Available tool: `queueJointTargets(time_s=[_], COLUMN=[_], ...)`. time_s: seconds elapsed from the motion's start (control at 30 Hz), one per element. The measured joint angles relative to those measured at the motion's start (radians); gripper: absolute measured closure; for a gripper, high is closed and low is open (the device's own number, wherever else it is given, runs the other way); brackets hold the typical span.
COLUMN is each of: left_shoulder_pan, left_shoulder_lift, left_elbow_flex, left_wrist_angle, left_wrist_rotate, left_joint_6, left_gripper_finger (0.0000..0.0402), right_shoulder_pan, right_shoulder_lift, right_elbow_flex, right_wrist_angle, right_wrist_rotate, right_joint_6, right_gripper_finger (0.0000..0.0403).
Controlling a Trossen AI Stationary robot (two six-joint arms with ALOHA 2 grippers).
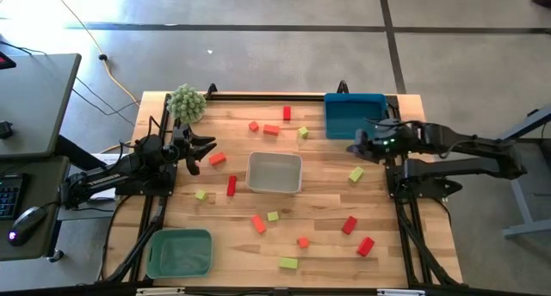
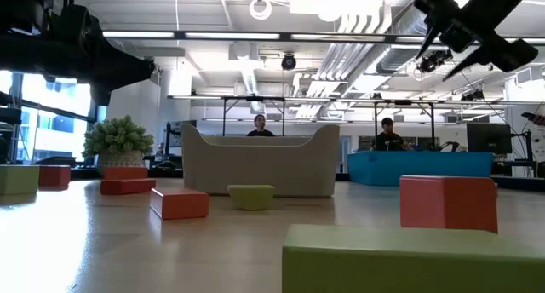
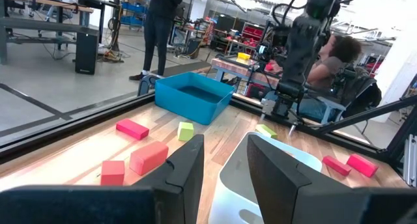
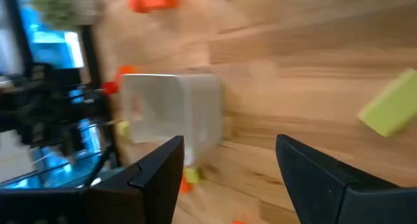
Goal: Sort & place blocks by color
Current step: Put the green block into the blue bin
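Red, orange-red and yellow-green blocks lie scattered flat on the wooden table, among them an orange-red one point(image 1: 217, 158), a red bar point(image 1: 231, 186) and a yellow-green one point(image 1: 355, 174). My left gripper point(image 1: 201, 154) point(image 3: 225, 165) is open and hovers at the table's left side, just left of that orange-red block, pointing at the white tray point(image 1: 275, 173). My right gripper point(image 1: 355, 145) point(image 4: 228, 165) is open and held above the table by the blue tray point(image 1: 355, 115), with the yellow-green block point(image 4: 391, 110) below it.
The white tray point(image 3: 273, 178) sits mid-table, the blue tray point(image 3: 192, 97) at the far right, and a green tray point(image 1: 179, 251) at the near left corner. A fuzzy green plant point(image 1: 186, 102) stands at the far left. People stand in the room beyond the table.
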Motion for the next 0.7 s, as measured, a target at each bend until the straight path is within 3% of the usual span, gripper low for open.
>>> queueJointTargets(time_s=[0.7], left_shoulder_pan=[0.000], left_shoulder_lift=[0.000], left_elbow_flex=[0.000], left_wrist_angle=[0.000], left_wrist_rotate=[0.000], left_joint_6=[0.000], left_gripper_finger=[0.0296], right_shoulder_pan=[0.000], right_shoulder_lift=[0.358], right_elbow_flex=[0.000], right_wrist_angle=[-0.184], right_wrist_rotate=[0.002], right_joint_6=[0.153], right_gripper_finger=[0.0171])
